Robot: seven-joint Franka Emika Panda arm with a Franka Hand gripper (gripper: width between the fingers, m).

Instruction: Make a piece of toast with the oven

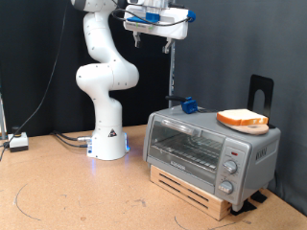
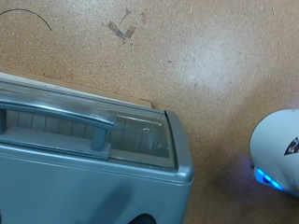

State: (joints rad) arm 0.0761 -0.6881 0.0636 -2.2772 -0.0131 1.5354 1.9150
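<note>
The silver toaster oven (image 1: 206, 149) stands on the table at the exterior view's right, its glass door shut and the knobs on its right panel. The piece of toast (image 1: 242, 119) lies on top of the oven, near its right end. My gripper (image 1: 151, 40) hangs high above the oven's left end, far from both; its fingers look apart and empty. The wrist view looks straight down on the oven's door and handle (image 2: 65, 117); no fingers show in it.
The oven rests on a low wooden pallet (image 1: 206, 192). A black-handled tool with a blue block lies on top of it, and a black bracket (image 1: 259, 91) stands further right. My white base (image 1: 107, 144) shows in both views (image 2: 277, 149). A small box with cables (image 1: 17, 142) lies at the left edge.
</note>
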